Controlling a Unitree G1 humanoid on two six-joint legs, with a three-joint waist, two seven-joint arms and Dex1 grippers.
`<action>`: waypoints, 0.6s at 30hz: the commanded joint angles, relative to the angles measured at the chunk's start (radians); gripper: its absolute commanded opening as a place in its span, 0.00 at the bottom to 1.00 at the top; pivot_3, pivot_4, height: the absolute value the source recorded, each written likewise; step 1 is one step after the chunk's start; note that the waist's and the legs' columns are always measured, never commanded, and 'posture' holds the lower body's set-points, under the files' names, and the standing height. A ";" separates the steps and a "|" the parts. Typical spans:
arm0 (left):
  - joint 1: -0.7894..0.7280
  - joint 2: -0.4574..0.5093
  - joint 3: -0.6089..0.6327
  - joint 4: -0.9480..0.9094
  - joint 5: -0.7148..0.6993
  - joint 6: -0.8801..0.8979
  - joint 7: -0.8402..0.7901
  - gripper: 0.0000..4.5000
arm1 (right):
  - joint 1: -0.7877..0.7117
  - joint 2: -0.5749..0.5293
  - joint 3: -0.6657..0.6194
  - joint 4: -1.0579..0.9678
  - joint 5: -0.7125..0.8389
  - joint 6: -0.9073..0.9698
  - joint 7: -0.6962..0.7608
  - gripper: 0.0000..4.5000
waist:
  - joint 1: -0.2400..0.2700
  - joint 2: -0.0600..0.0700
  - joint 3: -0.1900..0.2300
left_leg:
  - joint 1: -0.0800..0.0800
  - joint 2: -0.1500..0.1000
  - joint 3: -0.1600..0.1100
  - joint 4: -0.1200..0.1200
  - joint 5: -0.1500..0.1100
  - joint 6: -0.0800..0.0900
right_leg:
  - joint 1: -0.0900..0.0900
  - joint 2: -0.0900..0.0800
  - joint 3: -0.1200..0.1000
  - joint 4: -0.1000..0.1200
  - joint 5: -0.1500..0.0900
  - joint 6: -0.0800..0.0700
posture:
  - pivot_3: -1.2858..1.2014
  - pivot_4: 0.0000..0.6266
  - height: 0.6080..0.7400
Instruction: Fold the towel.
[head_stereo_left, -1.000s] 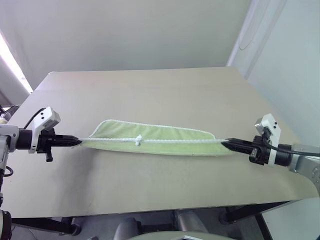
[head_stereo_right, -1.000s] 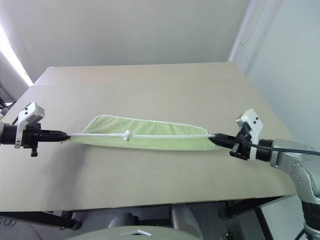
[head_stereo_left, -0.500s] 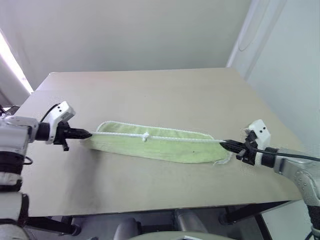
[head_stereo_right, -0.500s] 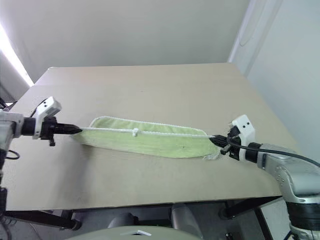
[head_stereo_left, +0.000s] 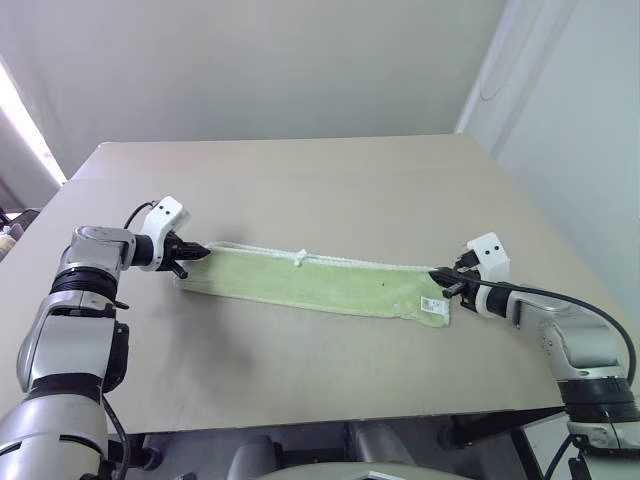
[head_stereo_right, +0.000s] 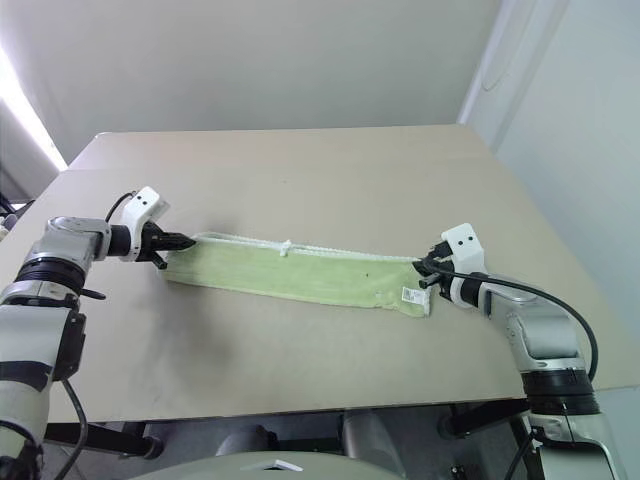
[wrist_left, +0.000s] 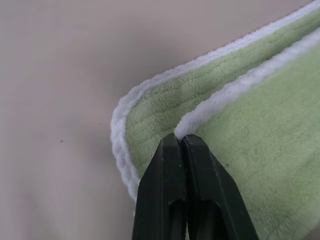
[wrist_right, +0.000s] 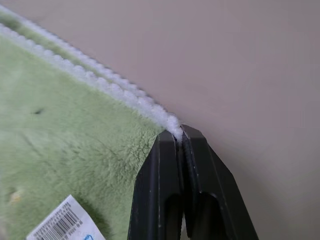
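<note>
The left gripper (head_stereo_left: 200, 254) and right gripper (head_stereo_left: 440, 280) are each pinching a corner of the towel's (head_stereo_left: 320, 285) upper layer, at nine and three o'clock. Both have come down, so the towel is now lying folded lengthwise across the desk (head_stereo_left: 300, 190); releasing seems next.

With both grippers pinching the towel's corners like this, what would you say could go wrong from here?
The left gripper and right gripper each pinch only the white edging at a top-layer corner of the towel; a tug could slip it free. The upper layer sits short of the lower edge at the left corner, so releasing now may leave an uneven fold. Uneven opening could drag the cloth across the table.
</note>
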 joint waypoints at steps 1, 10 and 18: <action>-0.042 -0.016 0.036 0.029 0.006 -0.029 0.084 0.00 | -0.044 0.013 -0.007 0.033 -0.034 -0.027 -0.030 0.01 | 0.000 0.000 0.000 | 0.000 0.000 0.000 0.000 0.000 0.000 | 0.000 0.000 0.000 0.000 0.000 0.000 | 0.52 0.00 0.79; -0.058 -0.062 0.064 0.068 0.019 -0.068 0.196 0.00 | -0.064 0.022 0.018 0.096 -0.079 -0.029 -0.039 0.01 | 0.000 0.000 0.000 | 0.000 0.000 0.000 0.000 0.000 0.000 | 0.000 0.000 0.000 0.000 0.002 0.003 | 0.52 0.00 0.79; -0.035 -0.082 0.093 0.080 0.017 -0.088 0.262 0.30 | -0.068 0.040 0.020 0.093 -0.080 -0.036 -0.035 0.00 | -0.001 0.000 0.000 | 0.000 0.000 0.000 0.000 0.000 0.000 | 0.000 0.000 0.000 0.000 0.002 0.003 | 0.52 0.00 0.79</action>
